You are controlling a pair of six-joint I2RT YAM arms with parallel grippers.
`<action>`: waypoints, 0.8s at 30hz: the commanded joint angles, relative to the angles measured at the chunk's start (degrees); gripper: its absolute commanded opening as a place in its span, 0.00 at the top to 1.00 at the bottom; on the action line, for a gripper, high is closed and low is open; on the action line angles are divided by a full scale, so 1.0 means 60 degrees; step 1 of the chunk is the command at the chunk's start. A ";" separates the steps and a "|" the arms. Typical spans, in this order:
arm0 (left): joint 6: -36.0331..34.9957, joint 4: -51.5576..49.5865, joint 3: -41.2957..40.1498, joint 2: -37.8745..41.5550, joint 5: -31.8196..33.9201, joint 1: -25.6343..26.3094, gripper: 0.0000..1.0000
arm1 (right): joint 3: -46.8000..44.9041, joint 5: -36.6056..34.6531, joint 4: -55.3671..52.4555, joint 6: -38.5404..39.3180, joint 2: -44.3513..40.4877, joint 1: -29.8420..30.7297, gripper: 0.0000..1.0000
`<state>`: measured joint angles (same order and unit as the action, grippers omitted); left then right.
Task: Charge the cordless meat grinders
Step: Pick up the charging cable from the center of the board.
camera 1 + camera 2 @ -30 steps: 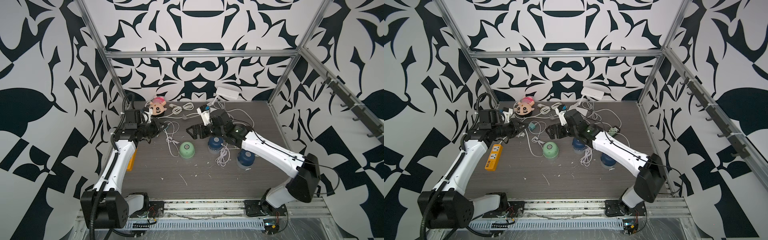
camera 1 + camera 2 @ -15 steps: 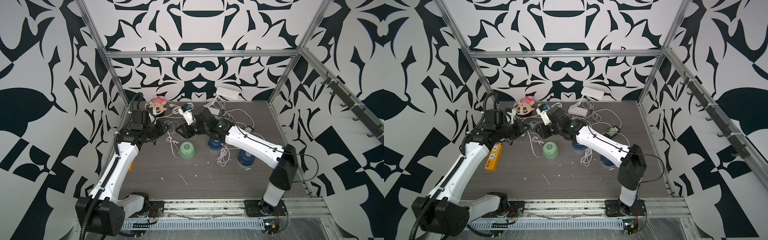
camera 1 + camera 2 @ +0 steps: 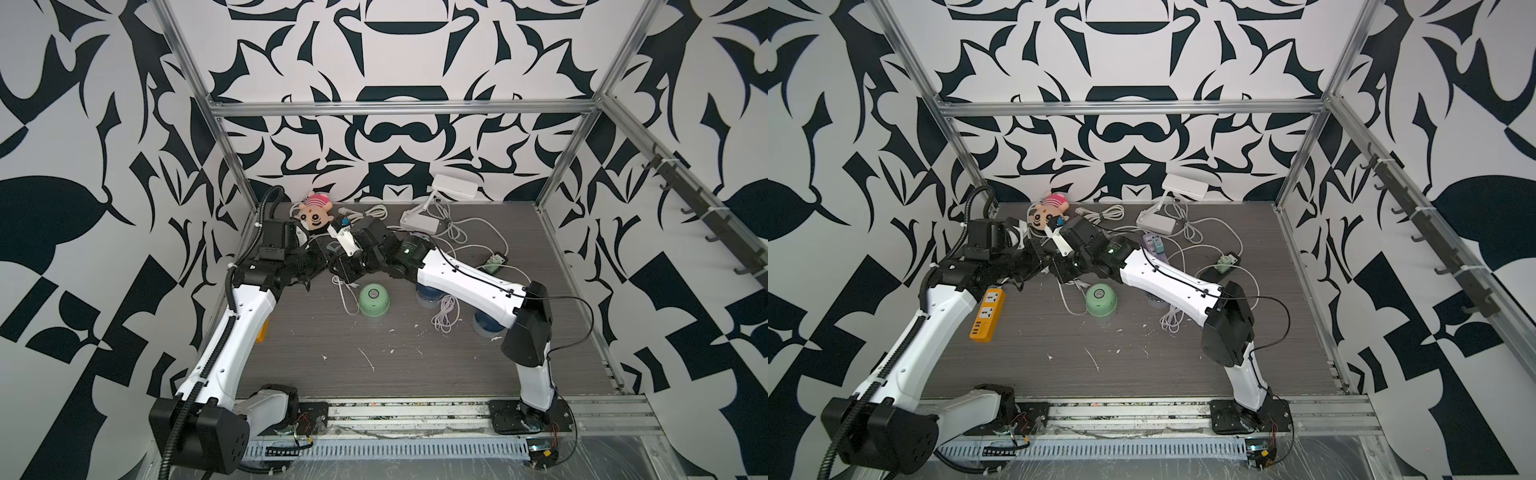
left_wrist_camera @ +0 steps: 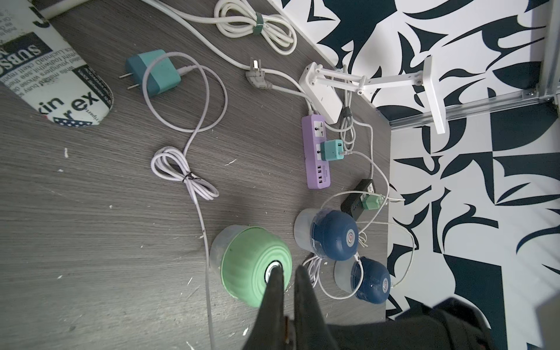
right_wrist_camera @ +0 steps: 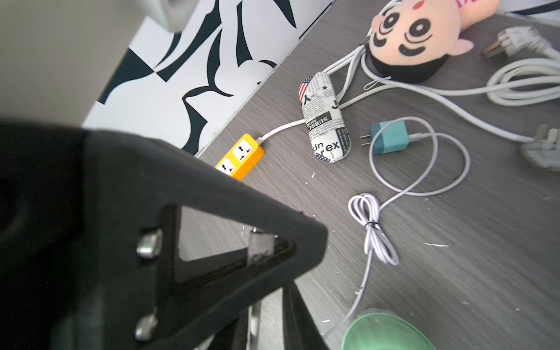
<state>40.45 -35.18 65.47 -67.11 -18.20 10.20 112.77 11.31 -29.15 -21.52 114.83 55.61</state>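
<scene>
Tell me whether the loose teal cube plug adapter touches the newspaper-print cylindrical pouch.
Apart. The right wrist view shows bare tabletop between the prongs of the teal plug adapter and the newspaper-print pouch; the left wrist view agrees.

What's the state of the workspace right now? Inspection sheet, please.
Surface: grey tabletop, white specks scattered.
Job's things: mint green grinder and two navy grinders, all upright.
Clutter: plush head, newsprint pouch, white folding lamp.
Grippers: left gripper shut; right gripper beside it, jaws hidden.
Cables: loose teal adapter lying unplugged; second teal adapter plugged into the purple strip; orange strip visible sockets free.
Surroundings: patterned walls, aluminium frame.
</scene>
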 commanded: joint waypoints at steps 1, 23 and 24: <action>0.0122 -0.0375 0.0333 0.0184 -0.0117 0.0029 1.00 | 0.0712 -0.0241 0.0075 -0.0003 -0.0076 -0.0011 0.80; 0.0140 -0.0554 0.0616 -0.0040 -0.0426 -0.0057 0.68 | 0.0380 0.0487 -0.0073 0.0263 -0.0197 -0.0192 1.00; 0.0123 -0.0546 0.0602 -0.0056 -0.0460 -0.0059 0.71 | 0.0342 0.0474 -0.0101 0.0287 -0.0201 -0.0194 1.00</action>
<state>41.65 -37.28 67.94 -67.26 -19.00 9.96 115.18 12.75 -31.48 -20.86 116.92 54.54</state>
